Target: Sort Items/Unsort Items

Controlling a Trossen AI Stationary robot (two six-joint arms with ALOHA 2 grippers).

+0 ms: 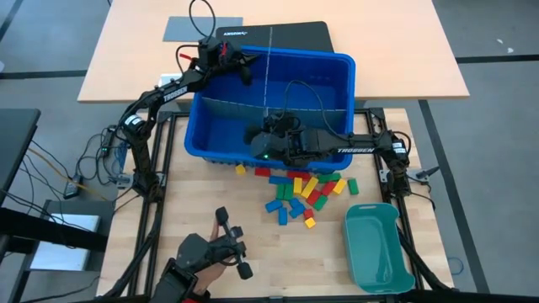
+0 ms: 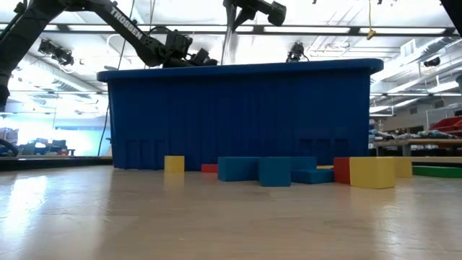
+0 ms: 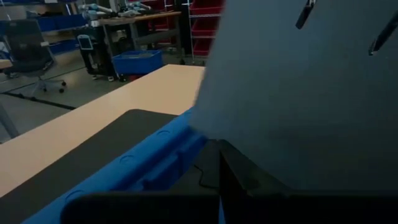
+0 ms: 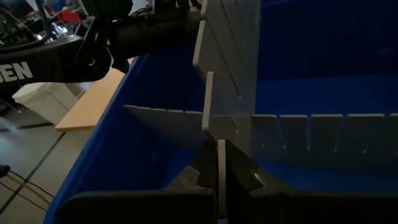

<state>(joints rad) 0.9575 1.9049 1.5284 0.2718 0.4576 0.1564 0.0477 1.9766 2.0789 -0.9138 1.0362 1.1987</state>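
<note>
Facing a grey divider sheet [image 1: 268, 80] at the blue bin's [image 1: 341, 67] far rim, left pincer [image 1: 245, 71] is clamped shut on nothing. Right pincer [image 1: 257, 135], inside the bin near the front wall, is clamped on the same upright sheet where it crosses another divider [image 1: 244, 108]. Toy blocks [image 1: 299, 189] lie scattered on the bench [image 1: 194, 202] just before the bin, beside a teal tray [image 1: 375, 248] by the front right corner.

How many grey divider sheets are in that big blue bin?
2. The crosswise sheet spans the bin side to side; the second sheet crosses it, its edge pinched in the right pincer. The bin's walls may hide more.
</note>
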